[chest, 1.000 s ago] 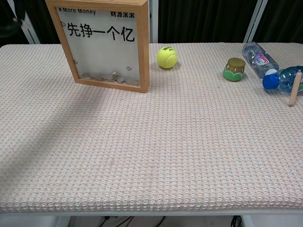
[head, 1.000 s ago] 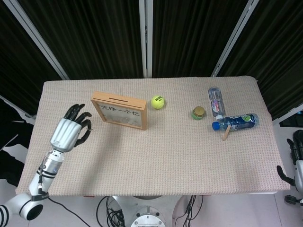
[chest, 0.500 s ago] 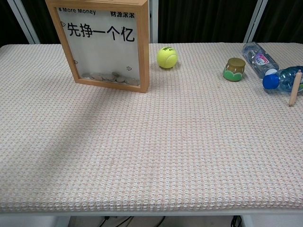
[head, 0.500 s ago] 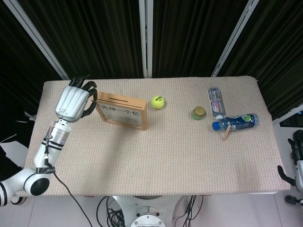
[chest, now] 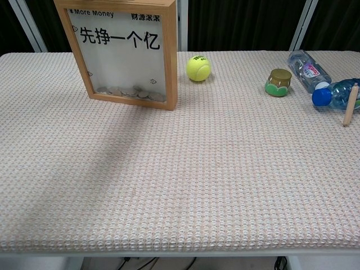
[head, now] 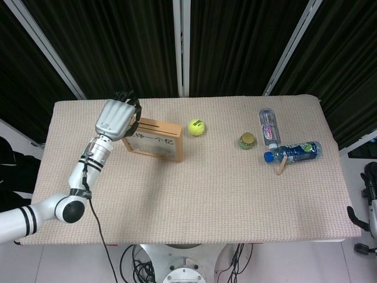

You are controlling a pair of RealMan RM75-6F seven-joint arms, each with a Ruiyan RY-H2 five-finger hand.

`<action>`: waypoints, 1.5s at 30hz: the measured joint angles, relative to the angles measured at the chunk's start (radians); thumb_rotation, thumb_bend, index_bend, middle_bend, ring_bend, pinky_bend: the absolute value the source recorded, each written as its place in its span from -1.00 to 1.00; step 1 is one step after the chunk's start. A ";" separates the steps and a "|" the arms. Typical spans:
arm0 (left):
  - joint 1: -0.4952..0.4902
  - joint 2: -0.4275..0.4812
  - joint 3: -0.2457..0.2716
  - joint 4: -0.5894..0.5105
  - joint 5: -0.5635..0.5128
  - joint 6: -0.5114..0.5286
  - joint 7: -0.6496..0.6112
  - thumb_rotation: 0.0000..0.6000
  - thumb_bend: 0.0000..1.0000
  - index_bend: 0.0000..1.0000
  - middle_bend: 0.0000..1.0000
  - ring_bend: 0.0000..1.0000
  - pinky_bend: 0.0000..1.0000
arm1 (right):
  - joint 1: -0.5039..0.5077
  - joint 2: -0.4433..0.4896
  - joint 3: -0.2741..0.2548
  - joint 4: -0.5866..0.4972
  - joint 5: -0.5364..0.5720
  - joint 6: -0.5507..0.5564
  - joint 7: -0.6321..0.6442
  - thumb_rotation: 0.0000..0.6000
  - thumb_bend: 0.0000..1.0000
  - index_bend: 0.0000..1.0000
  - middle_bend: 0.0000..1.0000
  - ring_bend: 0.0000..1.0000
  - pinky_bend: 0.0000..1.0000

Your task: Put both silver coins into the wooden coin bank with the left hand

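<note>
Moved: the left hand [head: 116, 118] has swung from the left edge of the table [head: 194, 206] up and inward, and is now over the left end of the wooden coin bank [head: 154, 138], in the upper left of the head view.
Left hand: seen from its back, fingers curled down over the bank's top edge; whether it holds a coin I cannot tell.
Coin bank: upright near the table's far edge, slot along the top; in the chest view its clear front [chest: 122, 53] shows silver coins [chest: 130, 92] heaped along the bottom.
Right hand: only a dark sliver [head: 370, 188] past the table's right edge, low in the frame; its fingers are too cut off to read.
Far side: tennis ball [head: 197, 127] just right of the bank, small green pot [head: 247, 140], two water bottles [head: 283, 141] and a wooden stick [head: 283, 163] near the right edge.
Open room: the whole near half of the cloth, edge to edge.
</note>
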State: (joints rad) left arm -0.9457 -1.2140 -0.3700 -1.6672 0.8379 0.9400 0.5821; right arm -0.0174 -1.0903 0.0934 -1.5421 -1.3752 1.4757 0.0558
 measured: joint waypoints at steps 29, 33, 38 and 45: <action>-0.066 -0.043 0.068 0.061 -0.063 0.006 -0.045 1.00 -0.14 0.21 -0.40 -0.84 -0.73 | 0.004 -0.003 0.001 0.007 0.006 -0.012 0.006 1.00 -0.45 -1.00 -1.00 -1.00 -1.00; -0.070 -0.046 0.078 0.067 -0.055 -0.001 -0.052 1.00 -0.17 -0.22 -0.43 -0.84 -0.74 | 0.004 -0.003 0.001 0.011 0.009 -0.013 0.010 1.00 -0.45 -1.00 -1.00 -1.00 -1.00; -0.071 -0.042 0.084 0.069 -0.033 -0.008 -0.073 1.00 -0.30 -0.69 -0.45 -0.84 -0.75 | 0.002 -0.001 0.003 0.013 0.011 -0.011 0.014 1.00 -0.45 -1.00 -1.00 -1.00 -1.00; -0.064 -0.031 0.087 0.051 -0.004 0.018 -0.089 1.00 -0.41 -0.78 -0.48 -0.84 -0.75 | 0.003 0.000 0.002 0.008 0.006 -0.010 0.011 1.00 -0.45 -1.00 -1.00 -1.00 -1.00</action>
State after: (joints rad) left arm -1.0095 -1.2449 -0.2829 -1.6160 0.8342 0.9579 0.4928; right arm -0.0144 -1.0904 0.0956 -1.5337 -1.3694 1.4657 0.0672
